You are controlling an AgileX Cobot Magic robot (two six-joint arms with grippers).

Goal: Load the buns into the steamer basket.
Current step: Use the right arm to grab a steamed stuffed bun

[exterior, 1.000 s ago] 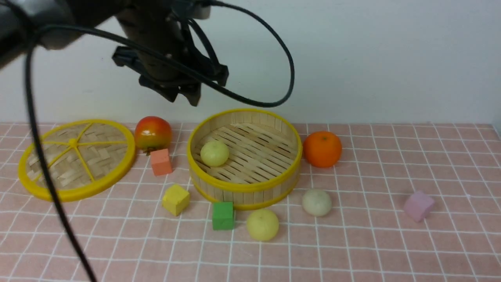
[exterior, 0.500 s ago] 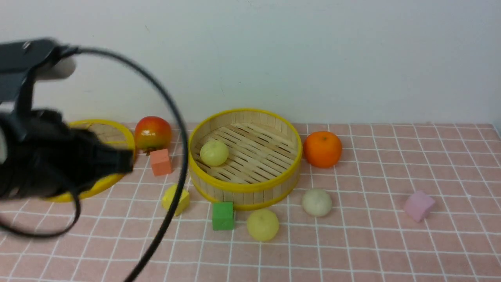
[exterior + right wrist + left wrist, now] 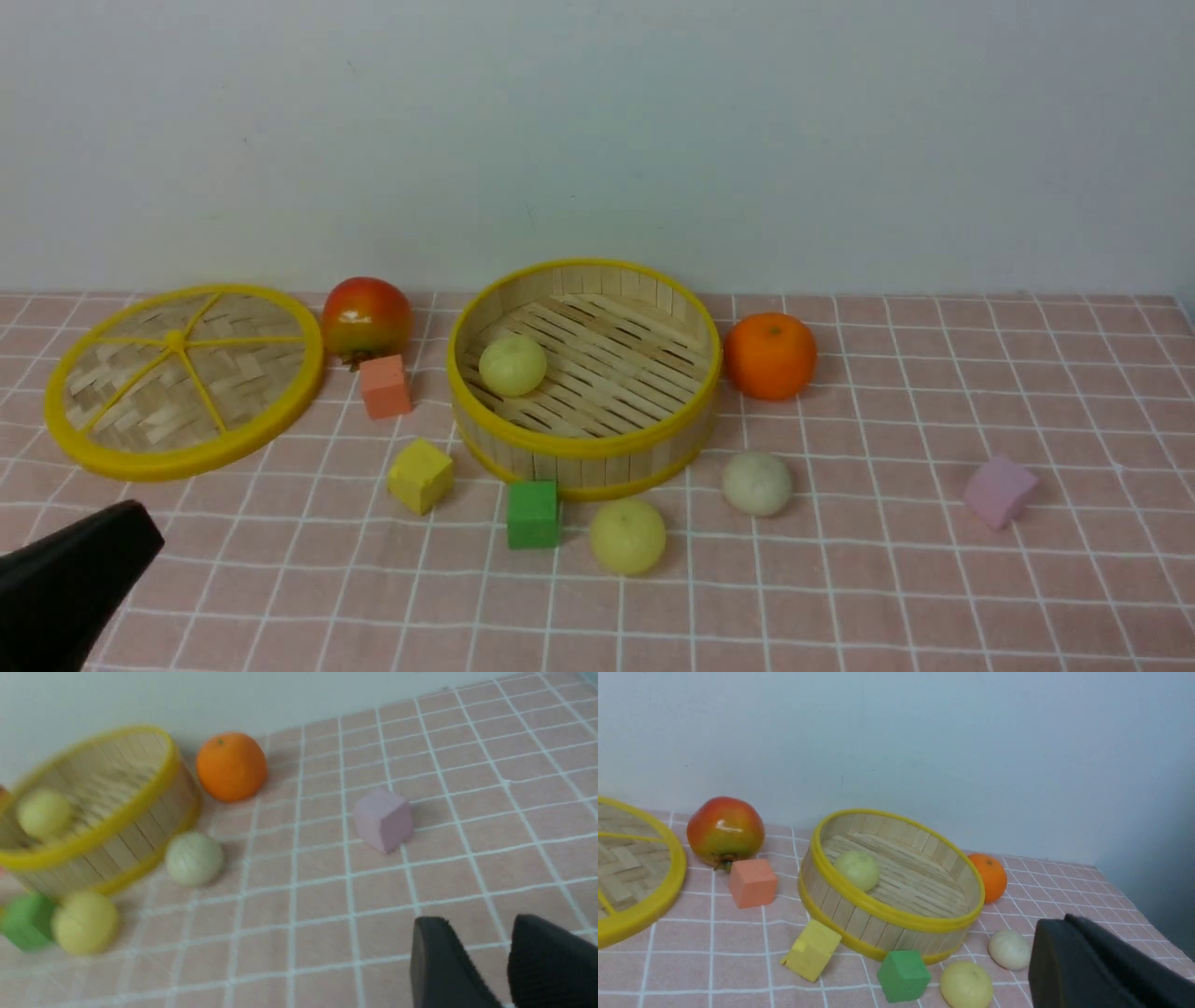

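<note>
The steamer basket [image 3: 579, 446] stands mid-table, also in the left wrist view [image 3: 887, 912] and right wrist view [image 3: 93, 826]. One pale yellow bun [image 3: 512, 365] lies inside it at its left. A second pale yellow bun [image 3: 627, 536] and the off-white bun [image 3: 756, 483] lie on the cloth in front of the basket. My left gripper [image 3: 131, 518] is at the near left corner, far from the basket; its jaws look shut and empty [image 3: 1057, 924]. My right gripper [image 3: 479, 926] is open and empty over bare cloth, to the right of the buns; the front view does not show it.
A flat woven lid [image 3: 177, 378] lies far left. A red-orange fruit [image 3: 366, 315] and a salmon cube [image 3: 385, 385] are left of the basket, an orange [image 3: 769, 355] right of it. Yellow [image 3: 420, 475] and green [image 3: 533, 513] cubes sit in front, a pink cube [image 3: 999, 490] at right.
My left arm has swung from above the basket down and back to the near left corner, mostly out of the front view. The buns and the basket have not moved.
</note>
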